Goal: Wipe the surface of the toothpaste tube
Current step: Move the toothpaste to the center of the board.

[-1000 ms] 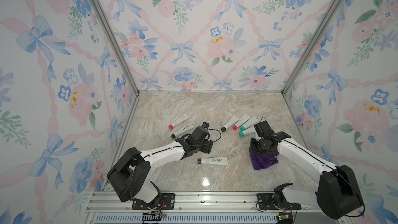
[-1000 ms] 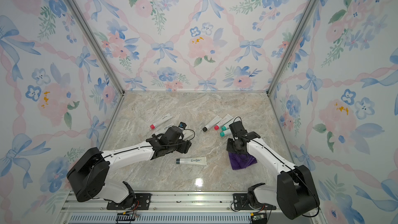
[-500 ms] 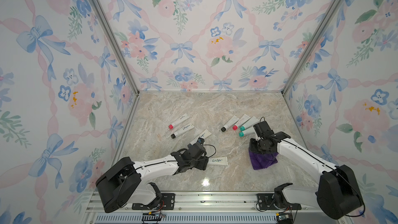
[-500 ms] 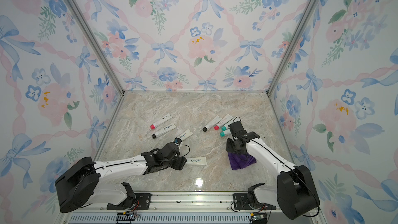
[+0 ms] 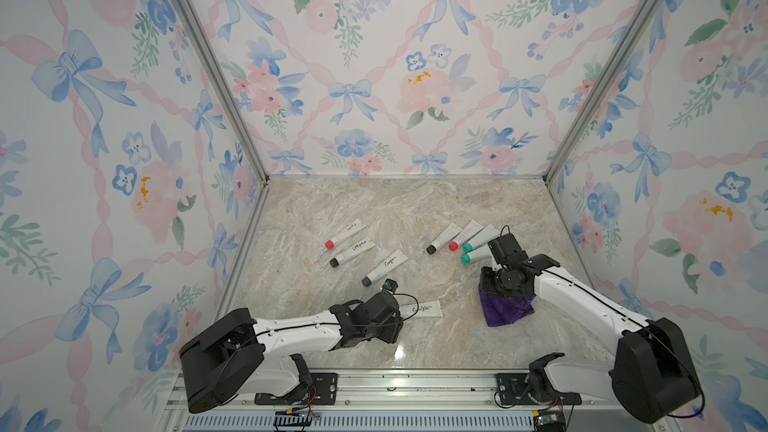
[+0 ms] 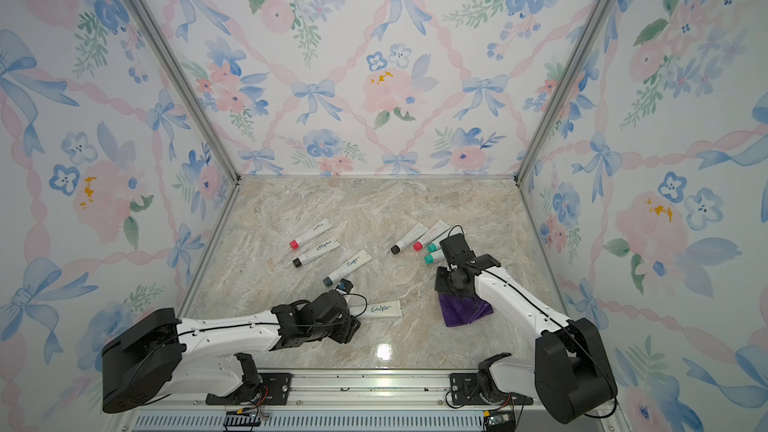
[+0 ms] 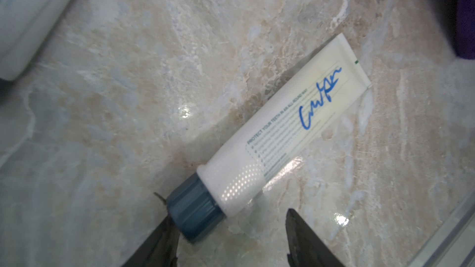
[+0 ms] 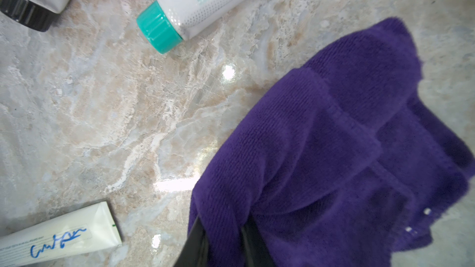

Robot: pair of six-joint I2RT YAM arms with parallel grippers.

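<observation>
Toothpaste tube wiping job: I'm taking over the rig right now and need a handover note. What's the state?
Left gripper: open, straddling the blue cap of the scribbled toothpaste tube, which lies flat on the marble tabletop.
Right gripper: shut on the purple cloth, clear of the tube.
Done: cloth gripped.
Left: grip the tube, wipe off its blue scribble.

Marble tabletop point(image 5: 415, 209): 8 toothpaste tubes point(image 5: 419, 309) (all flat), purple cloth point(image 5: 505, 311)

Bright, even overhead light; glare spots on the glossy marble tabletop point(image 5: 415, 209); wrist-view edges blurred.
</observation>
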